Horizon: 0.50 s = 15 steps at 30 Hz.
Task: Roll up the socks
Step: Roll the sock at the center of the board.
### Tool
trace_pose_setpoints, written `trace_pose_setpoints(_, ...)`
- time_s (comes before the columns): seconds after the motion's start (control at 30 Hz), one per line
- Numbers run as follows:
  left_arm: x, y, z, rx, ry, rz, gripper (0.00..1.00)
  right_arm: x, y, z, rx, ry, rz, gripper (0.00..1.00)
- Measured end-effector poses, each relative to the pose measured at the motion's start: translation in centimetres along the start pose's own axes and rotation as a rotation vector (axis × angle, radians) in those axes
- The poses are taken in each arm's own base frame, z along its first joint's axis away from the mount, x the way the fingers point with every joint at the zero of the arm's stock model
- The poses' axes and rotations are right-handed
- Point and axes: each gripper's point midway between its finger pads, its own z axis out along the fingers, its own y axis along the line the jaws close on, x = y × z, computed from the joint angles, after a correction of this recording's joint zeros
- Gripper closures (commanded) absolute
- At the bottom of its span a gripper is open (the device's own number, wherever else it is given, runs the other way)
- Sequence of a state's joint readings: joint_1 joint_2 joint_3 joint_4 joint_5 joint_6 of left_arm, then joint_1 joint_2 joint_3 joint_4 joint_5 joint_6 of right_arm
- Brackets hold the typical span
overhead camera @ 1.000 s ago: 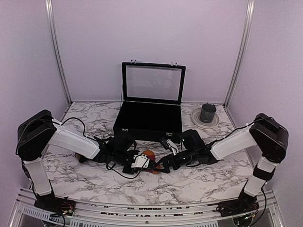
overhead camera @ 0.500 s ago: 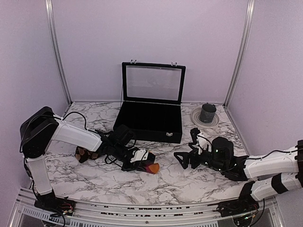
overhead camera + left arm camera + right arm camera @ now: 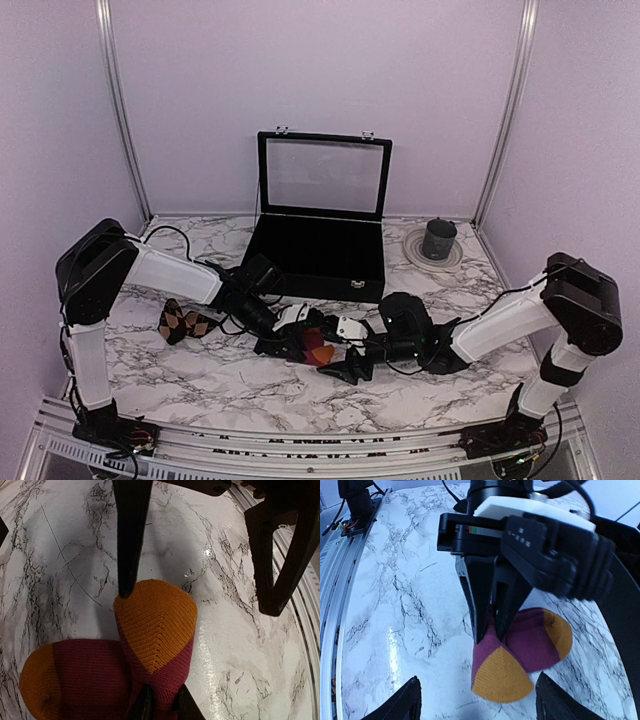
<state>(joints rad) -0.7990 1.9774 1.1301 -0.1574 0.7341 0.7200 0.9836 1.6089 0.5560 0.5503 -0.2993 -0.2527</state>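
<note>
Magenta sock (image 3: 520,645), front and middle on the counter (image 3: 200,385), is being pinched by the narrowly shut left gripper (image 3: 492,627) while the right gripper (image 3: 199,602), just swung back in, is straddling it wide open, readying the roll.

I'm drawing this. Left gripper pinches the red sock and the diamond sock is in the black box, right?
No: top view shows the diamond sock on the table, left of the black box. The left gripper pinches the red sock.

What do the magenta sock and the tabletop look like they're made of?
The magenta sock: knitted yarn, matte; stitch rows show on its orange patches, fibre unclear. The tabletop: glossy marble pattern with glare spots; stone or printed laminate, cannot tell.
</note>
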Motion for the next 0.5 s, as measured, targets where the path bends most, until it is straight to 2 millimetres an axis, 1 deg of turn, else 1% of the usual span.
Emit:
trace_pose_setpoints(0.1, 0.2, -0.5, -0.1, 0.028, 0.000, -0.016, 0.81, 0.2, 0.1, 1.5, -0.036, 0.009, -0.053, 0.34)
trace_pose_setpoints(0.27, 0.4, -1.1, -0.2, 0.060, -0.004, -0.027, 0.80, 1.1, 0.3, 3.4, -0.077, 0.034, -0.110, 0.49)
trace_pose_setpoints(0.37, 0.4, -1.3, -0.2, 0.071, -0.003, -0.028, 0.78, 1.8, 0.6, 3.9, -0.102, 0.048, -0.118, 0.64)
trace_pose_setpoints(0.4, 0.5, -1.3, -0.2, 0.075, -0.001, -0.031, 0.77, 2.0, 0.7, 4.0, -0.108, 0.054, -0.117, 0.70)
trace_pose_setpoints(0.43, 0.5, -1.4, -0.2, 0.078, 0.000, -0.032, 0.76, 2.3, 0.8, 4.2, -0.113, 0.060, -0.109, 0.78)
trace_pose_setpoints(0.47, 0.5, -1.5, -0.2, 0.084, -0.001, -0.035, 0.73, 2.5, 0.8, 4.3, -0.118, 0.063, -0.105, 0.84)
trace_pose_setpoints(0.5, 0.5, -1.6, -0.2, 0.086, -0.001, -0.035, 0.68, 2.6, 0.8, 4.4, -0.122, 0.066, -0.103, 0.90)
